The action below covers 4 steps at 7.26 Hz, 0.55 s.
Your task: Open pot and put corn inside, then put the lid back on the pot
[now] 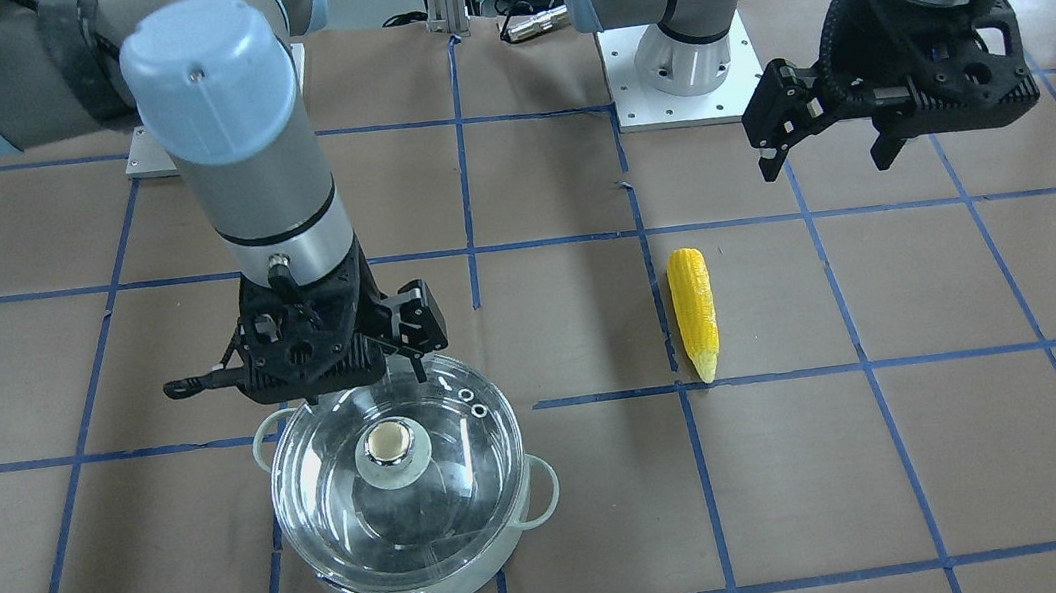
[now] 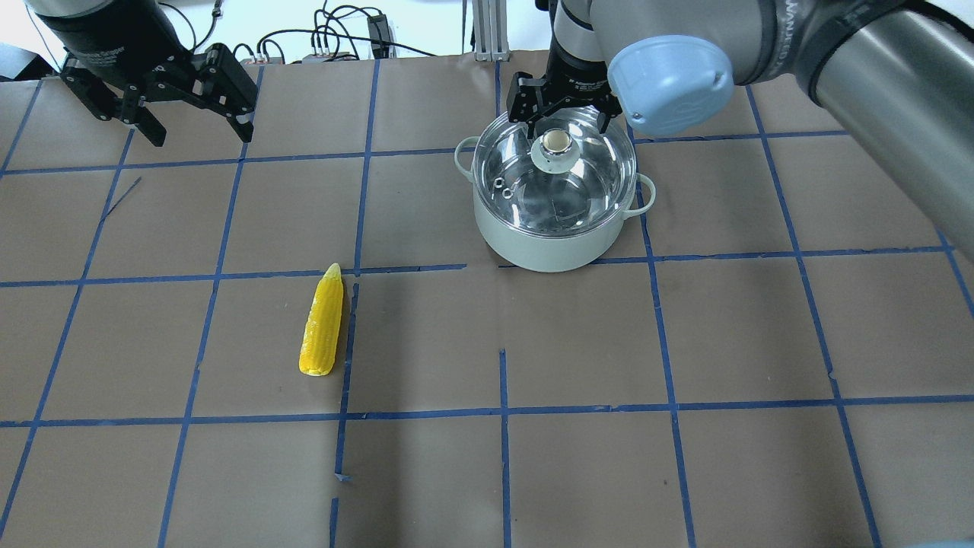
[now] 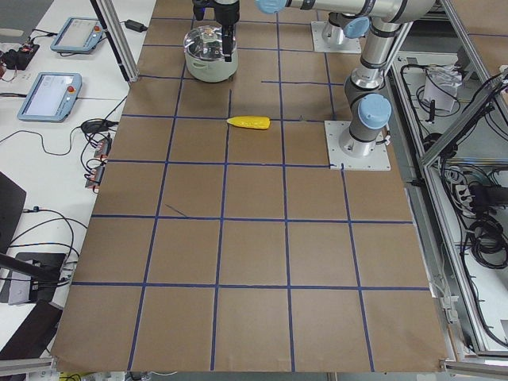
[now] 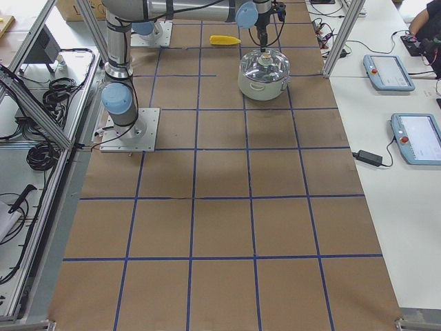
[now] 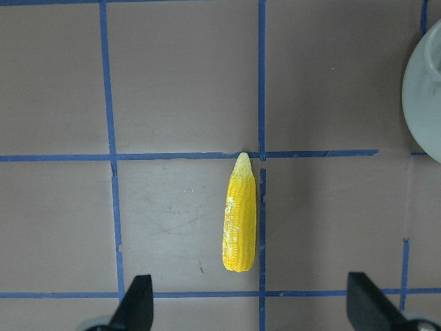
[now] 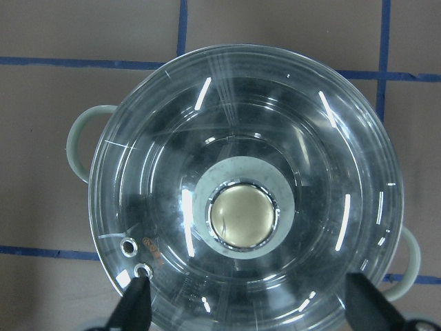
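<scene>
L gripper (image 2: 202, 137): fingers spread wide, nothing held, up above brown paper-covered table (image 2: 685, 342) w/ blue tape grid. Bright yellow tapered corn cob (image 2: 321, 323) lies flat on table, pointed tip away from robot, well apart from pot. Farther out, R gripper (image 2: 564, 120) hangs over round clear glass lid (image 2: 578, 190), fingers wide apart, beige knob (image 2: 556, 141) centred between them, not gripped. Lid sits on round mint-white pot (image 2: 533, 243).

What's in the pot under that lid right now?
Through the clear lid the pot looks empty: only bare steel shows. The knob and its base hide a small centre patch. The corn lies on the table.
</scene>
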Available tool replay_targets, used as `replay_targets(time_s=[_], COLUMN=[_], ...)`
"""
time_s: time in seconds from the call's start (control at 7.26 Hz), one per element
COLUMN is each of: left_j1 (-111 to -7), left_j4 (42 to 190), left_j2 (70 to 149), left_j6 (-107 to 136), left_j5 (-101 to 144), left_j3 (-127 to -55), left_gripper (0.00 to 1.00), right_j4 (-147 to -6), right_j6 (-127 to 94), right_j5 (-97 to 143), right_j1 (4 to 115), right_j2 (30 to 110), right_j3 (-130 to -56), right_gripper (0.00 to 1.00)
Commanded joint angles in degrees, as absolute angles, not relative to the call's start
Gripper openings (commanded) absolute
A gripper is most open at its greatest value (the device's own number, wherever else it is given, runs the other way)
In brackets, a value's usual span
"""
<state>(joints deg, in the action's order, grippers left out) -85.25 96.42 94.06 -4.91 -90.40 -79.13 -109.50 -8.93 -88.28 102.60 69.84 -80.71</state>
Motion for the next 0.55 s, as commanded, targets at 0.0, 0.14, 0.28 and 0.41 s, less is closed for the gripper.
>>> replay_targets(time_s=[0.0, 0.14, 0.28, 0.41], left_j1=[-85.25, -85.25, -85.25, -85.25], left_j4=[96.42, 96.42, 96.42, 96.42], left_j2=[94.13, 94.04, 94.13, 94.13], left_j6=[-4.83, -4.83, -4.83, -4.83], left_j5=[-90.44, -90.44, -90.44, -90.35], left_j3=[-79.19, -79.19, -79.19, -79.19], left_gripper=[1.00, 1.00, 1.00, 1.00], right_j4=[-110.04, -110.04, -110.13, -111.00], right_j6=[-9.32, -9.23, -9.23, -9.23], right_j5=[-88.24, -88.24, -88.24, -88.33], right_j1=[102.74, 102.57, 102.57, 102.57], right_j2=[65.49, 64.35, 63.29, 62.93], right_j3=[-78.84, -78.66, -78.49, -78.23], right_gripper=[1.00, 1.00, 0.99, 0.99])
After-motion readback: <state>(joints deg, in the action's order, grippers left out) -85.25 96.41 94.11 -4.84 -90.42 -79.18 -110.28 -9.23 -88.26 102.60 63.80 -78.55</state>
